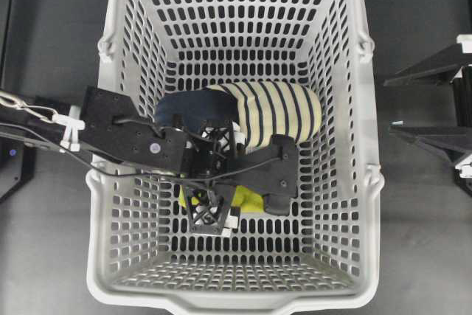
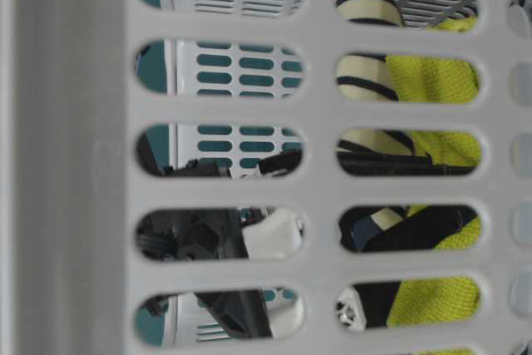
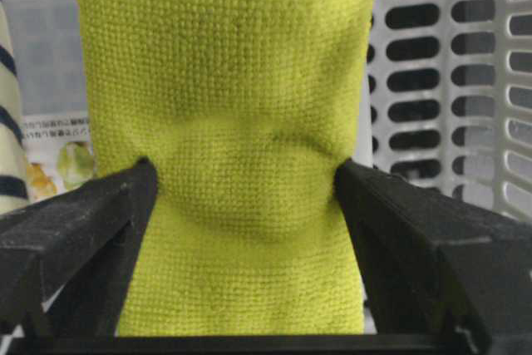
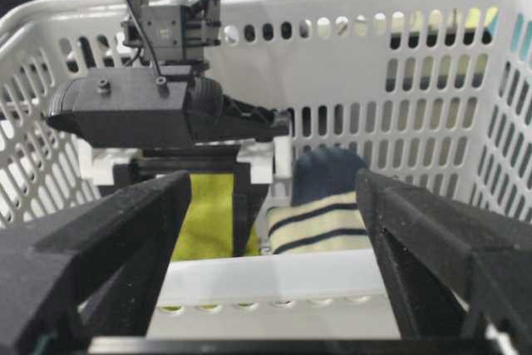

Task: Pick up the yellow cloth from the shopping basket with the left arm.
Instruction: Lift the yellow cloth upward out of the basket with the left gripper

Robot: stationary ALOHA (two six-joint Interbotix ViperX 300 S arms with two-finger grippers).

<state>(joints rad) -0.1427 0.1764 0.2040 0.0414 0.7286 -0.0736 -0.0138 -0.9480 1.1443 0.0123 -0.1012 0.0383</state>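
Left wrist view, nearest: the left gripper [image 3: 245, 197] is clamped on the yellow cloth [image 3: 241, 122], its black fingers [image 3: 75, 239] pressing both edges so the fabric puckers between them. Just behind the cloth, a printed package [image 3: 58, 155] lies on the floor of the shopping basket [image 3: 449, 81]. Overhead, the left arm [image 1: 140, 142] reaches in over the basket's left rim [image 1: 99, 182]; the cloth [image 1: 247, 198] sits under the gripper, just beside the striped slipper [image 1: 276, 112]. Farther off, the right gripper [image 4: 274, 230] stands outside the basket with jaws spread wide, holding nothing.
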